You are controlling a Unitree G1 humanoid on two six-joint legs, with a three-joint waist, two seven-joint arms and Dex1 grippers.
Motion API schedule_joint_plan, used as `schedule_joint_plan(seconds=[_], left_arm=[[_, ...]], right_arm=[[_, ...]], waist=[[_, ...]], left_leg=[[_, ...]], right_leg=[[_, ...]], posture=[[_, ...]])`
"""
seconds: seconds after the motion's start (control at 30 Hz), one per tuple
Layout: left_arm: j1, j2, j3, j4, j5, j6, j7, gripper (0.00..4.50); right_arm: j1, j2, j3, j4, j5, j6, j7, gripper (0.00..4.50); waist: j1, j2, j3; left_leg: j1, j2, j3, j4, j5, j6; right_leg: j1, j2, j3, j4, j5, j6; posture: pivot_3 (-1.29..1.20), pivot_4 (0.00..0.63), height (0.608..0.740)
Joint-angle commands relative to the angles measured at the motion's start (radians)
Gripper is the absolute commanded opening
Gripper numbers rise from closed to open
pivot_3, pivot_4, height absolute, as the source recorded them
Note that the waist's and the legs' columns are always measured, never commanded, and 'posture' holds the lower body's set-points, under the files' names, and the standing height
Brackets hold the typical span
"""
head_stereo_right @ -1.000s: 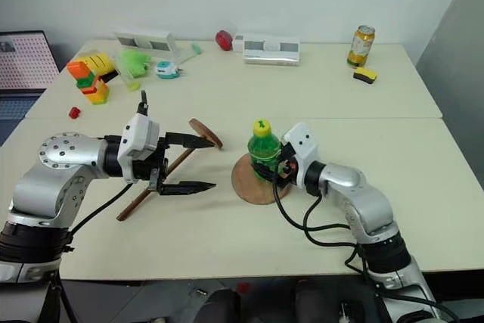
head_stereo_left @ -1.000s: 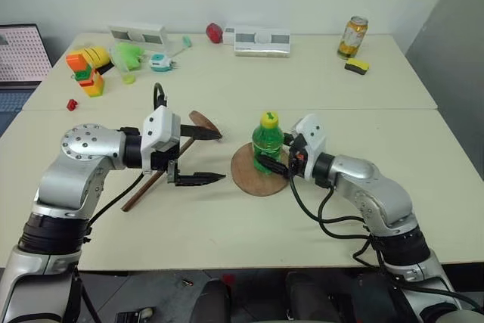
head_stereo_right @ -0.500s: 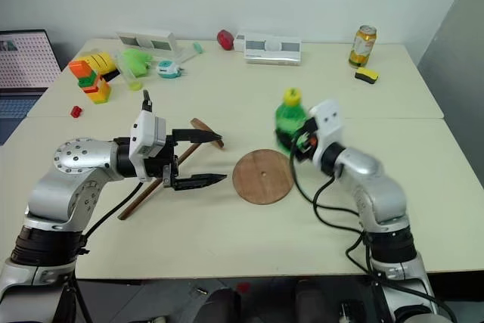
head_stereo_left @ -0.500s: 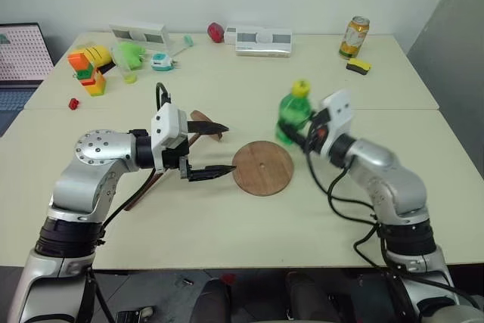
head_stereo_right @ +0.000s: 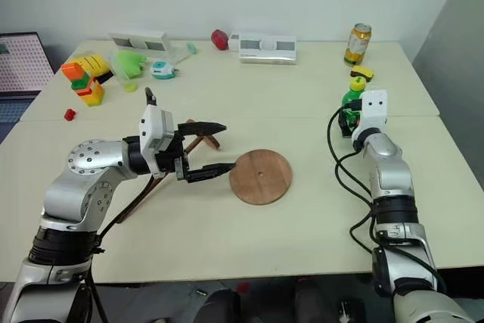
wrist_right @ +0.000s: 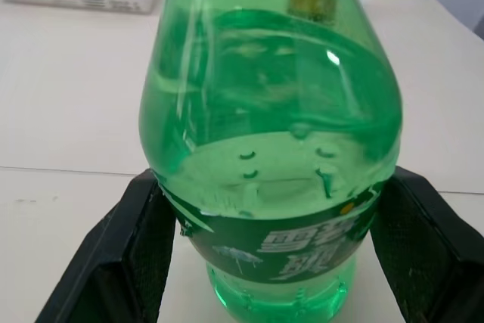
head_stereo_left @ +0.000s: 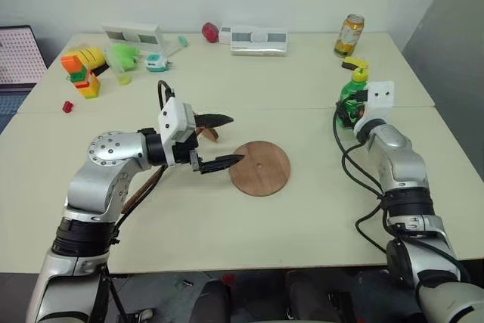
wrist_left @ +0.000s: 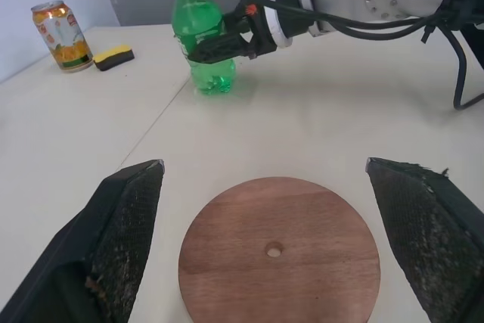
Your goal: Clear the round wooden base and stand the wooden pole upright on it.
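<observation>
Left to right: pole point(head_stereo_right: 198, 141) lying on the bench point(head_stereo_left: 302, 209), apparently behind the left hand point(head_stereo_left: 221, 141), fingers apart. Base point(head_stereo_left: 260, 168) centre, bare. Right hand point(wrist_left: 219, 45) clamped on the bottle point(wrist_left: 200, 32). Clearing step nearly done; next, release the bottle and grasp the pole.
</observation>
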Motion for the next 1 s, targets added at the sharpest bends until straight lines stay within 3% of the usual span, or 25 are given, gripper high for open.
schedule_joint_plan(seconds=[0.03,0.2,0.37,0.8,0.9,1.0], left_arm=[[-0.007,-0.007,0.004,-0.017,0.002,-0.019,0.008,4.5],[0.004,-0.004,0.004,-0.021,0.001,-0.019,-0.001,4.5],[0.008,-0.002,0.003,-0.023,0.0,-0.019,-0.008,4.5],[0.023,0.019,0.014,-0.027,0.003,-0.011,-0.006,4.5],[0.021,0.048,0.007,-0.02,0.017,0.016,-0.008,4.5],[-0.001,0.143,-0.035,-0.017,0.028,0.192,-0.025,4.5]], right_arm=[[-0.003,0.022,-0.05,-0.025,0.034,-0.029,-0.02,3.28],[0.022,0.029,-0.064,-0.068,0.055,0.009,-0.005,4.46],[0.043,0.024,-0.064,-0.118,0.06,0.056,-0.008,4.48],[0.238,-0.105,-0.04,-0.689,0.186,0.663,0.105,4.48],[0.286,-0.221,-0.013,-0.866,0.283,0.79,0.23,4.48],[0.306,-0.319,-0.023,-0.995,0.42,0.843,0.38,4.48]], waist=[[-0.002,0.0,0.0],[-0.003,0.0,0.0],[-0.003,0.0,0.0],[0.0,0.001,0.0],[0.001,0.001,0.0],[0.001,0.001,0.0]], left_leg=[[0.0,0.0,0.0,0.0,0.0,0.0],[0.0,0.0,0.0,0.0,0.0,0.0],[0.0,0.0,0.0,0.0,0.0,0.0],[0.0,0.0,-0.001,0.0,-0.002,0.003],[0.0,0.0,-0.002,0.0,-0.002,0.003],[-0.001,0.0,-0.002,0.0,-0.002,0.004]], right_leg=[[0.0,0.0,0.0,0.0,0.0,0.0],[0.0,0.0,0.0,0.0,0.0,0.0],[0.0,0.0,0.0,0.0,0.0,0.0],[0.0,0.0,0.0,0.0,0.0,0.0],[0.0,0.0,0.0,0.0,0.0,0.0],[0.001,0.0,-0.001,-0.001,0.0,0.0]], posture=[[0.0,0.15,0.74],[0.0,0.15,0.74],[0.0,0.15,0.74],[0.0,0.15,0.74],[0.0,0.15,0.74],[0.0,0.15,0.74]])
